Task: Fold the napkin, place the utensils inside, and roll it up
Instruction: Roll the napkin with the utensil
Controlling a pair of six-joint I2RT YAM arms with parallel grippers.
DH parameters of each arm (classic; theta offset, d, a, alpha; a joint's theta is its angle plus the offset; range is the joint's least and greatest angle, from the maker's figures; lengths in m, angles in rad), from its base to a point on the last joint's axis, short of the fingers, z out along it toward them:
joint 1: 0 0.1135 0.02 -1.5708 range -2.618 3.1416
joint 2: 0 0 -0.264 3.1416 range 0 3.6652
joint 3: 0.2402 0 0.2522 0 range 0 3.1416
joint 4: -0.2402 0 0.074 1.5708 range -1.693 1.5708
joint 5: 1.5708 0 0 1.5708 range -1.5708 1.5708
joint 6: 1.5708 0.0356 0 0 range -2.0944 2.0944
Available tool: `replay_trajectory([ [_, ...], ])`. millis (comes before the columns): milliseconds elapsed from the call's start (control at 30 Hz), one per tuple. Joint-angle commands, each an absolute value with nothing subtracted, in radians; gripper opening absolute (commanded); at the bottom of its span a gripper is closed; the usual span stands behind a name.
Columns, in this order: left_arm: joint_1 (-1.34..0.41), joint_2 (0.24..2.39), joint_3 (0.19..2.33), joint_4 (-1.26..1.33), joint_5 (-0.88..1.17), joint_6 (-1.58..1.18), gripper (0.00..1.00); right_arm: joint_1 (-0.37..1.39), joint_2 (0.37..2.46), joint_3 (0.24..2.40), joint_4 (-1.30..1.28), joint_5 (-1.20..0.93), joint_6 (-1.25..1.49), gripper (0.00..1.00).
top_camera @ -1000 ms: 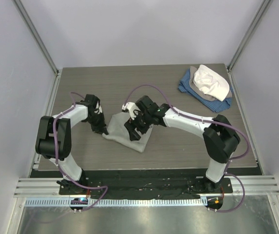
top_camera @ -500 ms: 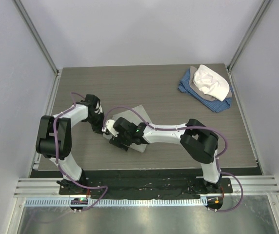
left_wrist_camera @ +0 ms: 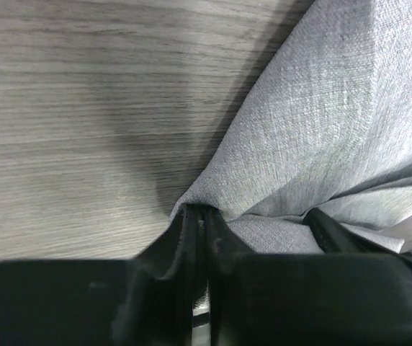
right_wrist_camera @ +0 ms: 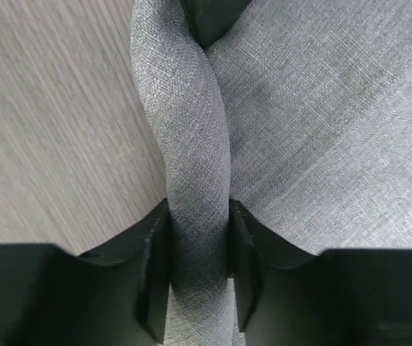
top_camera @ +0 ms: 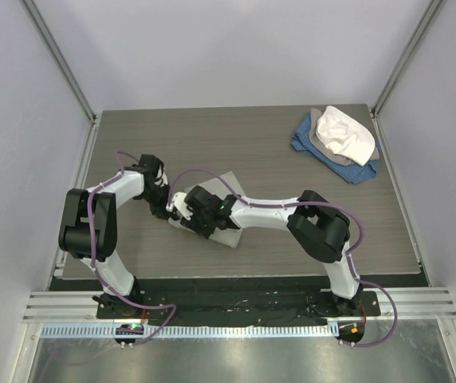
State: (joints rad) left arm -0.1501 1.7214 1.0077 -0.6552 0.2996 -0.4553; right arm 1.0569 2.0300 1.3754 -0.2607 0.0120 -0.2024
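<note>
Since a second ago the right arm [top_camera: 268, 212] has stretched left across the light grey fabric napkin [right_wrist_camera: 321, 130], bringing the right tool [right_wrist_camera: 199, 210] to the cloth's left edge, just beside the left tool [left_wrist_camera: 197, 216]. Its jaws now clasp a raised ridge of napkin. Left tool is clenched on a napkin corner. Napkin lies mid-left on the grey wood-grain worktop [top_camera: 292, 152]

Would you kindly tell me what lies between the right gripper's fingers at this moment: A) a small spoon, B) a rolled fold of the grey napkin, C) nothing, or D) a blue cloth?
B: in the right wrist view a rolled fold of the napkin runs between the fingers of the right gripper, both of which press against it.
</note>
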Motion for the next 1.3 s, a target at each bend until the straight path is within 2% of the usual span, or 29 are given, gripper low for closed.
replay_trajectory([
  [0,-0.147,1.703,1.028,-0.647,0.298,-0.454,0.20,1.008,2.045,1.405,-0.295,-0.175,-0.158,0.33],
  [33,-0.144,1.678,1.028,-0.634,0.296,-0.456,0.27,0.987,2.043,1.401,-0.296,-0.208,-0.143,0.31],
  [67,-0.140,1.666,1.026,-0.627,0.292,-0.465,0.43,0.974,2.043,1.390,-0.298,-0.285,-0.134,0.29],
  [133,-0.120,1.625,1.026,-0.623,0.269,-0.472,0.53,0.953,2.043,1.379,-0.299,-0.356,-0.111,0.23],
  [167,-0.114,1.611,1.028,-0.621,0.249,-0.476,0.63,0.931,2.046,1.368,-0.298,-0.427,-0.103,0.22],
  [300,-0.094,1.540,0.990,-0.598,0.186,-0.509,0.72,0.878,2.066,1.355,-0.296,-0.590,-0.068,0.20],
  [467,-0.092,1.375,0.841,-0.424,0.175,-0.593,0.72,0.827,2.112,1.370,-0.305,-0.722,-0.026,0.19],
  [700,-0.095,1.246,0.637,-0.123,0.336,-0.683,0.67,0.782,2.201,1.440,-0.390,-0.792,-0.035,0.18],
  [1000,-0.103,1.302,0.592,-0.023,0.371,-0.701,0.56,0.772,2.253,1.488,-0.459,-0.792,-0.057,0.18],
  [1267,-0.118,1.348,0.583,-0.006,0.385,-0.707,0.39,0.770,2.266,1.506,-0.472,-0.779,-0.057,0.18],
])
